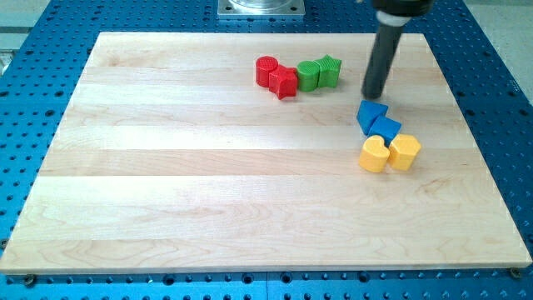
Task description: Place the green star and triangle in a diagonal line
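A green star [330, 71] sits near the board's top centre, touching a green round block [309, 75] on its left. A blue triangle [371, 115] lies to the right and lower, touching a blue cube [386, 129]. My tip [373, 95] is just above the blue triangle in the view, close to its top edge, and to the right of the green star with a gap between them.
A red cylinder [266, 71] and a red star [284, 82] sit left of the green blocks. A yellow heart [375, 155] and a yellow hexagon [405, 152] lie below the blue cube. The wooden board [208, 183] rests on a blue perforated table.
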You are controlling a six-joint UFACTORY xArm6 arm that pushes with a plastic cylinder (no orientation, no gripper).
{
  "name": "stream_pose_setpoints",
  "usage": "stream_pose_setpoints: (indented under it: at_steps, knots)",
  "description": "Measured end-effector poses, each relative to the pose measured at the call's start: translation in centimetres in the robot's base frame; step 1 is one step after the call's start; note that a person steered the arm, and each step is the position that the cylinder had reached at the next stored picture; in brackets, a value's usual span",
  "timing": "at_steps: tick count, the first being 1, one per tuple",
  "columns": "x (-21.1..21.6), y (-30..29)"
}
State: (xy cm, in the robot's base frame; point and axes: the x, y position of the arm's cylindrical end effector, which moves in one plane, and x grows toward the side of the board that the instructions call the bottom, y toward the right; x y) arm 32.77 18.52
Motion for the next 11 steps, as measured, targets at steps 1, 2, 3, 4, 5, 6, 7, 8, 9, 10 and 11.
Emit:
stream_pose_setpoints:
  at_steps: [1, 2, 3, 4, 5, 6, 7, 8, 9, 10, 11]
  knots:
    - [-3.6, -3.4]
    - [-3.6, -10.3]
    - [-3.7, -11.6]
    - [-3.7, -3.4]
    - [-2.6, 8.3]
    - [1.1, 10.1]
    - [4.9, 4.3]
    - [7.5, -2.5]
    - [8.1, -2.8]
    - [3.8, -3.6]
    - [3.5, -7.5]
